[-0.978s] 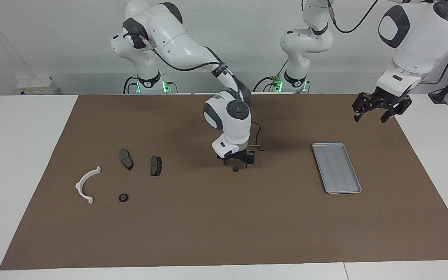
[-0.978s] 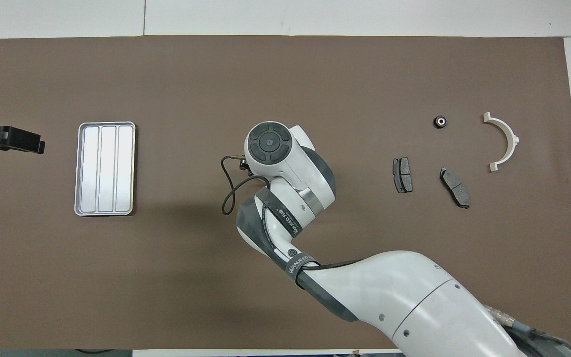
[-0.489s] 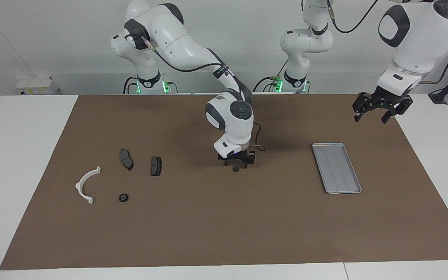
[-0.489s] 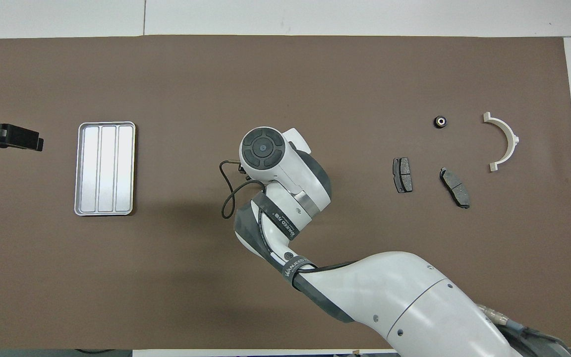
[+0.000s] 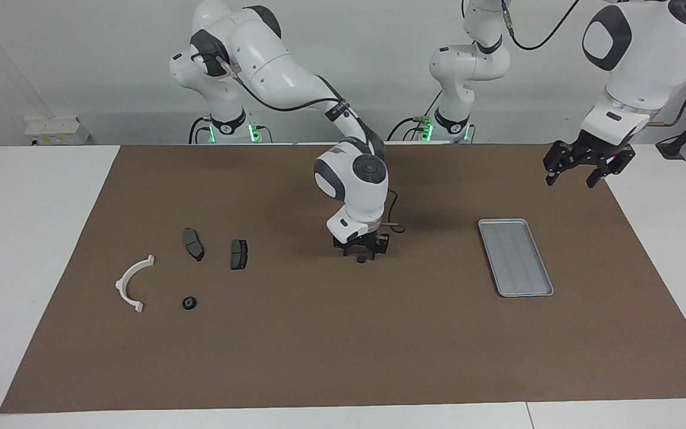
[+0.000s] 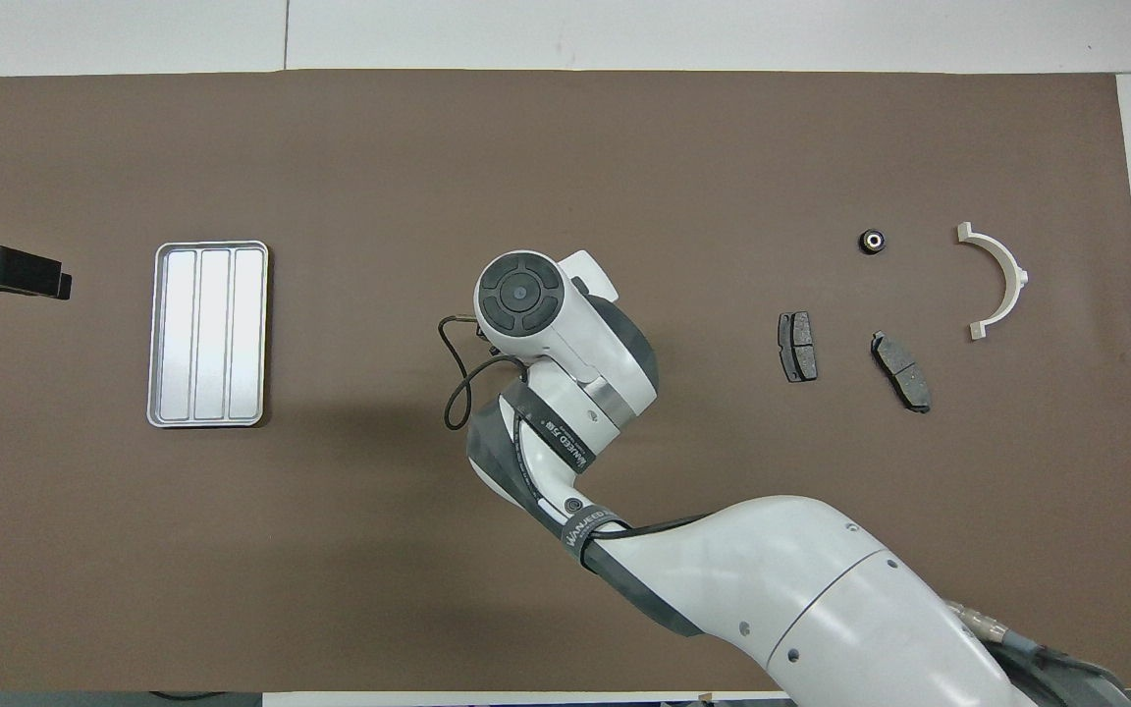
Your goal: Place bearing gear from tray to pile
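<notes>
The silver tray (image 5: 515, 256) lies empty toward the left arm's end of the table; it also shows in the overhead view (image 6: 207, 334). A small black bearing gear (image 5: 359, 259) lies on the brown mat at mid-table. My right gripper (image 5: 361, 250) is straight above it, open, fingers pointing down on either side. The right wrist hides this gear in the overhead view. The pile lies toward the right arm's end: a white half-ring bracket (image 5: 131, 283), two dark brake pads (image 5: 193, 243) (image 5: 239, 254) and another black gear (image 5: 189, 303). My left gripper (image 5: 581, 170) hangs open and empty over the mat's edge.
The brown mat (image 5: 343, 345) covers most of the white table. The right arm's forearm (image 6: 772, 579) stretches over the mat's near part in the overhead view. A thin cable (image 6: 453, 378) loops off the right wrist.
The right wrist has shifted a little and settled lower over the mid-table gear. The left gripper has drawn slightly away from the tray toward its own end of the table.
</notes>
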Controlling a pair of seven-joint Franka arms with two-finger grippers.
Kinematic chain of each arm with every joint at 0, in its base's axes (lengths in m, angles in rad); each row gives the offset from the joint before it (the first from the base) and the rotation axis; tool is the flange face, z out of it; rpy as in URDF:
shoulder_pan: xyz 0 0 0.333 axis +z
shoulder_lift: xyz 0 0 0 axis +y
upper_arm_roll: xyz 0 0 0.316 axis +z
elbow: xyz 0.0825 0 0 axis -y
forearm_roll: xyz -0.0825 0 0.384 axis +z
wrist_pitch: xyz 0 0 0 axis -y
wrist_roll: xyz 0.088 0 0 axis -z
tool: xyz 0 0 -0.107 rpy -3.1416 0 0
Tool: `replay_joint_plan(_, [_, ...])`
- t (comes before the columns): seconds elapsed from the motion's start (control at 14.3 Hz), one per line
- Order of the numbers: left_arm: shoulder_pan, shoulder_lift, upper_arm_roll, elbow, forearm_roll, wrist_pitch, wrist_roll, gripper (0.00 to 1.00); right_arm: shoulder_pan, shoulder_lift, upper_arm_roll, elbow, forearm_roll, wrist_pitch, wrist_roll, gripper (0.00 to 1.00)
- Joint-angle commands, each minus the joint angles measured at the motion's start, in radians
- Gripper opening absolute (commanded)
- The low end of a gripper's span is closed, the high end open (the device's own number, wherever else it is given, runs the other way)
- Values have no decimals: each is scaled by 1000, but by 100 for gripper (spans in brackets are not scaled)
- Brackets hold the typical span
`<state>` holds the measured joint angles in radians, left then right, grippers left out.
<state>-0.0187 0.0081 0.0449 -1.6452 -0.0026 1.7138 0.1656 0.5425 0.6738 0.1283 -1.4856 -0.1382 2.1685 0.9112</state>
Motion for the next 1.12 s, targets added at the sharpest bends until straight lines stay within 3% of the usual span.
replay_joint_plan(0.0, [106,-59,-75,-85,-8,44,0,94,-12,26,-2,18,-21,19,5,75])
replay_joint_plan(0.21, [103,-79,-82,-143,-2,84,-1,94,-13,27,-4,18,-20,22,6,70])
replay_joint_plan(0.49, [118,-71,-82,-108,-14,7,0,94,-18,33,-6,28,-18,22,8,61])
replay_joint_plan(0.63, [128,-68,-82,-110,-13,7,0,94,-23,36,-6,33,-17,24,8,48])
replay_joint_plan(0.7, [126,-68,-83,-113,-14,13,0,94,-24,38,-6,36,-17,24,9,36])
replay_joint_plan(0.91, [128,-70,-82,-120,-14,23,2,95,-27,39,-6,36,-14,37,11,28])
replay_joint_plan(1.05, [112,-73,-82,-119,-11,27,2,95,-29,39,-6,36,-14,42,9,15])
